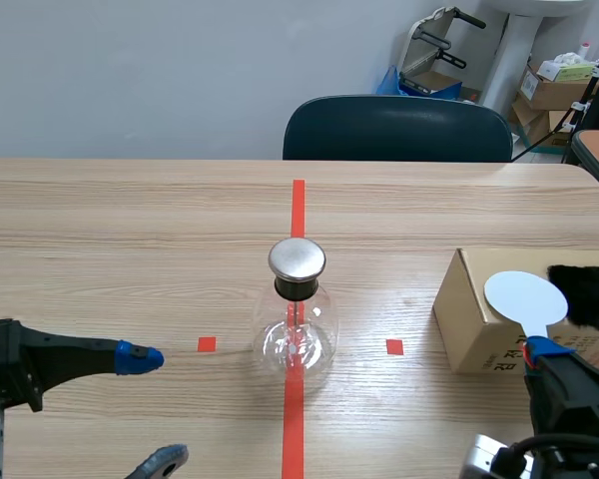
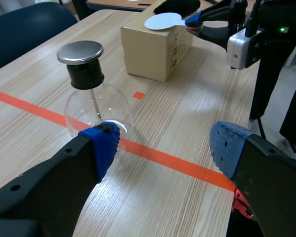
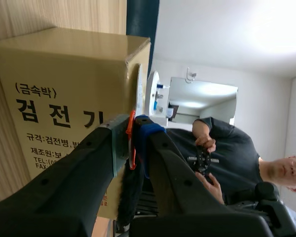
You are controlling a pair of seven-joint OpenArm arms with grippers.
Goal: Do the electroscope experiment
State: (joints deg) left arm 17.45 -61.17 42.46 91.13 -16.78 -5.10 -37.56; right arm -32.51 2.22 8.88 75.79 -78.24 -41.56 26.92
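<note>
Two-fingered right gripper [image 3: 133,129] pinched on thin red handle [image 3: 130,145] of white disc paddle [image 1: 524,297], disc lying on cardboard box [image 1: 474,324], black fur [image 1: 589,294] beside. Empty left gripper [image 2: 163,143] spread wide near glass electroscope [image 1: 298,334] standing on centre tape line [image 1: 298,205], not touching. Likely trouble: handle twisting in pinch on lifting; disc knocking metal cap [image 1: 297,259], tipping electroscope.
</note>
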